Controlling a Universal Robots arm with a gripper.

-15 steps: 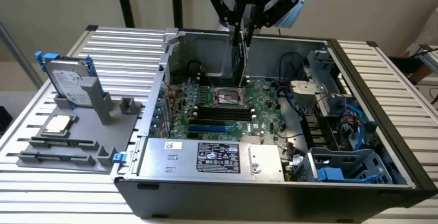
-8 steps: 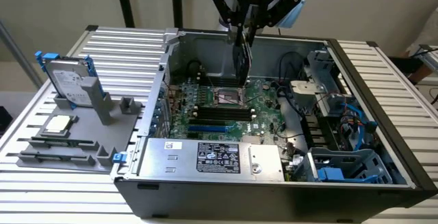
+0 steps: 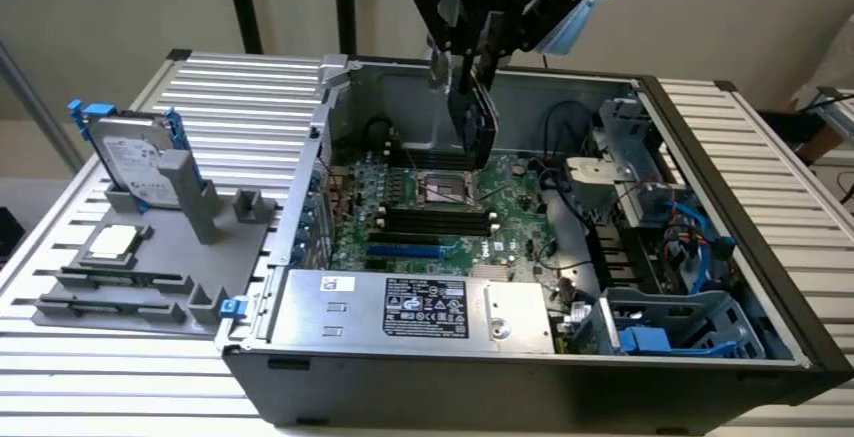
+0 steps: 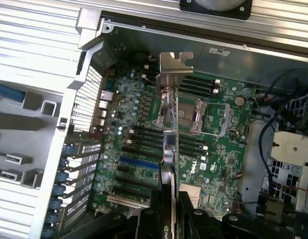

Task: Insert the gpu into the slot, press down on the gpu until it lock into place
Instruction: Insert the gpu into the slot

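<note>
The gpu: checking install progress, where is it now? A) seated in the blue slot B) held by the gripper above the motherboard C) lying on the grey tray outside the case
B: the gripper holds the gpu upright in the air, clear of the blue slot.

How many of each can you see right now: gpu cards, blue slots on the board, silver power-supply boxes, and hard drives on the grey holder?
gpu: 1
blue slot: 1
silver power-supply box: 1
hard drive: 1
Total: 4
</note>
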